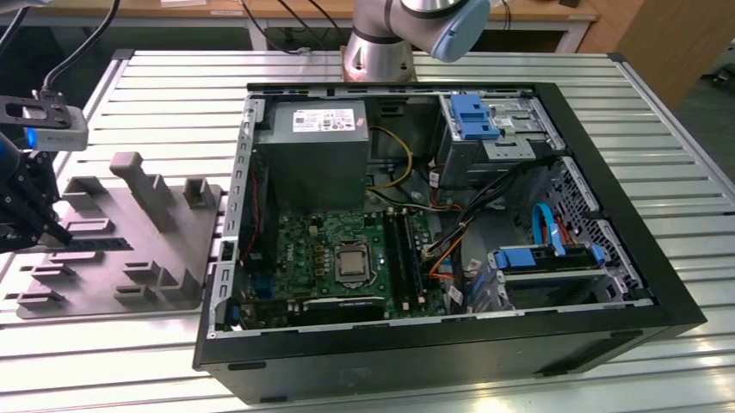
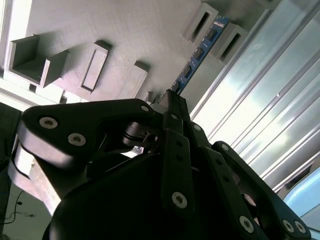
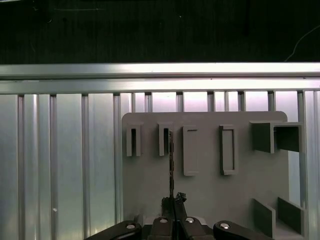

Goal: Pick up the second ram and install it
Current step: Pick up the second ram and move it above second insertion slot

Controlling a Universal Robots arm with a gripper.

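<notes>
The table is made of long silver metal slats with narrow grooves between them, and daylight is reflected on it in both wrist views. Beyond its edge, a dark floor is seen in the first wrist view. In the exterior view, pale wooden furniture and some hanging black cables are seen behind the table's far edge, where the arm's base is mounted.

An open black computer case is laid in the middle of the table, with its green motherboard exposed.

A grey holder with raised slot blocks is placed near the table's edge at the exterior view's left. The gripper is positioned over this holder.

The second ram is found held in the air above the holder, clear of the slot blocks. Its blue board and black chips are shown in the second wrist view. The jaws of the gripper are clenched on the near end of the second ram.
</notes>
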